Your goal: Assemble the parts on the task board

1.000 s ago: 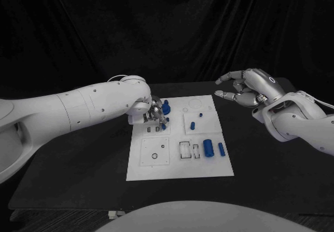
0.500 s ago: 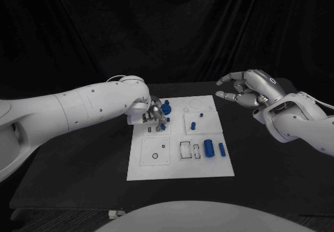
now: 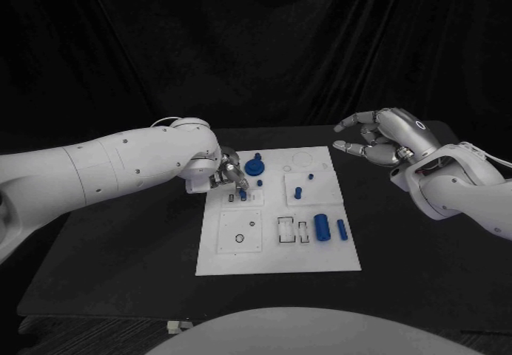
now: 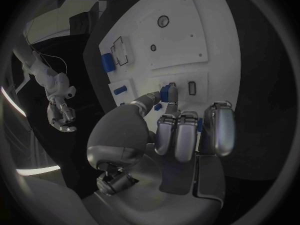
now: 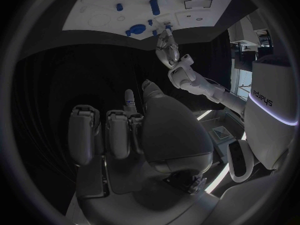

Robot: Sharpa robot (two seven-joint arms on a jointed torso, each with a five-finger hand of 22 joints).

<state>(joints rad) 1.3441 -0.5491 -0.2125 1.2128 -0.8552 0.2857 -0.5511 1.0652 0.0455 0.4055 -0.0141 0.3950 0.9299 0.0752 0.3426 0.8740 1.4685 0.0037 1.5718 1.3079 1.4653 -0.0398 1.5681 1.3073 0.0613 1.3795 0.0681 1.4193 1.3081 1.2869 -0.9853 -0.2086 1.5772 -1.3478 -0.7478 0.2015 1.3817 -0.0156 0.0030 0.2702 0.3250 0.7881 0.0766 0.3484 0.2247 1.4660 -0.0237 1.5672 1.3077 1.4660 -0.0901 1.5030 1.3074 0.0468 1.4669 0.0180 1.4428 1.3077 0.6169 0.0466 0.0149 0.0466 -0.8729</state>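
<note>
The white task board (image 3: 275,255) lies mid-table. My left hand (image 3: 225,177) hovers over its far left corner and pinches a small blue peg (image 4: 166,92) between thumb and a finger, right above a small slotted panel (image 4: 187,87); in the head view the peg (image 3: 242,194) pokes out under the fingers. A round blue knob part (image 3: 254,166) stands on the board just right of that hand, apart from it. My right hand (image 3: 378,137) is raised beyond the board's far right corner, fingers apart and half curled, holding nothing.
A thick blue cylinder (image 3: 321,222) and a slim blue pin (image 3: 342,229) lie at the board's right side beside rectangular slots (image 3: 285,229). Two small blue pieces (image 3: 297,192) (image 3: 311,176) sit on the upper right panel. Black table surrounds the board.
My left hand has drawn left and a little nearer, away from the round blue knob part, which now stands uncovered. The right hand has barely moved.
</note>
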